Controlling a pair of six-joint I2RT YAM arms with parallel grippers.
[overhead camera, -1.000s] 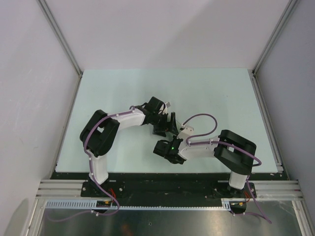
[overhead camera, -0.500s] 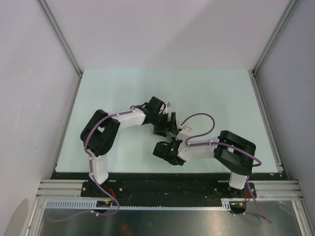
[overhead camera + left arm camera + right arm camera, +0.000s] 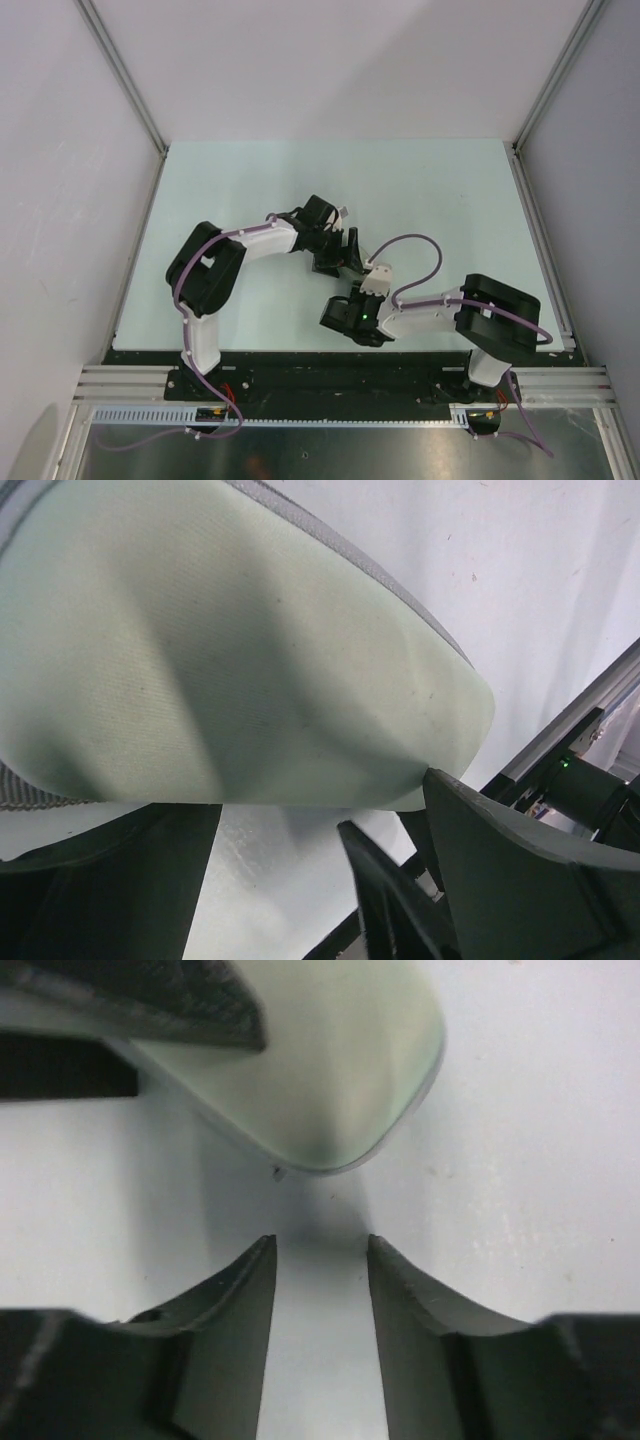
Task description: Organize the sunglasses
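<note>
Right wrist, case (image 3: 330,1060) ahead of right claw (image 3: 320,1245)

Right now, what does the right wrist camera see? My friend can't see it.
The right gripper holds its jaws apart and empty over a white table. Just ahead lies the rounded end of a pale case, with a dark finger across its top-left.

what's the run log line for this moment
left tool gripping case | right tool open, empty, just short of case | sunglasses not in view
</note>
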